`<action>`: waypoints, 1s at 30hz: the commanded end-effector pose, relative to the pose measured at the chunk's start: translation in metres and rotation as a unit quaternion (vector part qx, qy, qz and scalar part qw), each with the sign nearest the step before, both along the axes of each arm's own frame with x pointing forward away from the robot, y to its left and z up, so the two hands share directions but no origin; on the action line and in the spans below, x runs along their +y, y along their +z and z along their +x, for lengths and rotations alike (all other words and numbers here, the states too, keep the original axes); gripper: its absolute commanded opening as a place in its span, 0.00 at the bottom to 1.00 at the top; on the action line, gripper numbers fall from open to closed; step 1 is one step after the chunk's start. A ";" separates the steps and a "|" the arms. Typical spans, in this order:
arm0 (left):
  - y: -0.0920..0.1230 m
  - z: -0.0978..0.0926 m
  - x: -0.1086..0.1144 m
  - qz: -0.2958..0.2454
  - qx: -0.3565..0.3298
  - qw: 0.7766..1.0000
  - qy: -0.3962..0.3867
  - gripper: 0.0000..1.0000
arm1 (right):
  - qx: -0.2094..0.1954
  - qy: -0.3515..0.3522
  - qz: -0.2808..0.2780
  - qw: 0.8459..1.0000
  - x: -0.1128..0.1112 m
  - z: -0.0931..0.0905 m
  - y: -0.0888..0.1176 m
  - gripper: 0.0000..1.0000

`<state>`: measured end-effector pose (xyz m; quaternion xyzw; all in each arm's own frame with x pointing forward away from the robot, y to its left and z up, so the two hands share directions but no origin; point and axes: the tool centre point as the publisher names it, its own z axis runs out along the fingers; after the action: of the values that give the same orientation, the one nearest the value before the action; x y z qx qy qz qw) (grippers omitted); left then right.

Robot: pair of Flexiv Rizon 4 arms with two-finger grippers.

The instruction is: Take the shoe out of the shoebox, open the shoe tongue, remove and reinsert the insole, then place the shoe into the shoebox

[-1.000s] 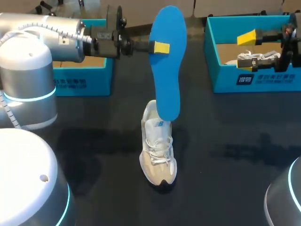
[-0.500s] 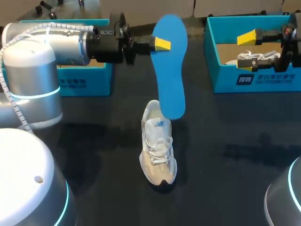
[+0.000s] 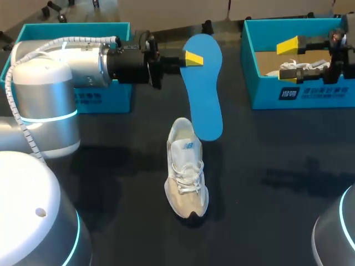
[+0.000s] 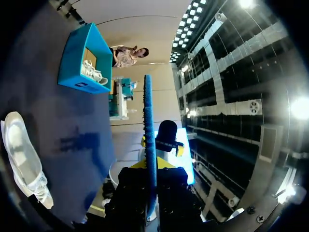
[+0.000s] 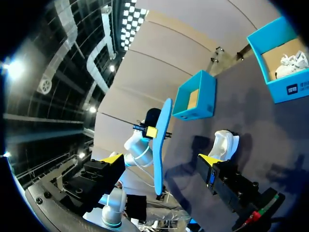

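Swung rightward off the sneaker [image 3: 186, 172] standing mid-table, the blue insole [image 3: 205, 100] hangs clamped in the left gripper [image 3: 192, 57], so removal looks done, reinsertion and boxing remain; the right gripper [image 3: 290, 62] gapes empty over the far-right shoebox [image 3: 299, 95].

Insole [image 3: 204, 94] is bright blue, shoe [image 3: 186, 172] is off-white with a dark toe. Shoebox [image 3: 260, 93] is teal, desk [image 3: 277, 166] is black.

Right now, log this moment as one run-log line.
left gripper: shut on insole | insole: out, aloft near shoe | right gripper: open over right shoebox
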<state>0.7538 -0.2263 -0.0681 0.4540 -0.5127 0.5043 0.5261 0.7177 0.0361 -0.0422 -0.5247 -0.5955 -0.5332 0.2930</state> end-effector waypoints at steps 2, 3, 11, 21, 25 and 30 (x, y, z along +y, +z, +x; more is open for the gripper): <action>-0.005 0.005 -0.008 0.001 -0.002 1.000 -0.004 0.00 | -0.004 -0.022 -0.037 0.999 0.012 -0.011 0.010 1.00; -0.006 0.005 -0.009 0.001 -0.001 1.000 -0.005 0.00 | -0.003 -0.022 -0.049 0.999 0.016 -0.012 0.013 1.00; -0.011 0.007 -0.014 0.003 0.005 1.000 -0.009 0.00 | 0.013 -0.023 -0.128 0.991 0.031 -0.012 0.028 1.00; -0.009 0.008 -0.017 0.013 0.012 1.000 -0.012 0.00 | 0.026 -0.023 -0.218 0.975 0.048 -0.012 0.045 1.00; -0.010 0.009 -0.019 0.014 0.019 1.000 -0.010 0.00 | 0.033 -0.026 -0.254 0.966 0.055 -0.011 0.052 1.00; -0.010 0.009 -0.019 0.017 0.023 1.000 -0.010 0.00 | 0.045 -0.030 -0.295 0.954 0.063 -0.010 0.057 1.00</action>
<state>0.7623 -0.2439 -0.0784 0.4686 -0.5123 0.4813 0.5351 0.6985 0.0905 0.0085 -0.6014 -0.6763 -0.3857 0.1795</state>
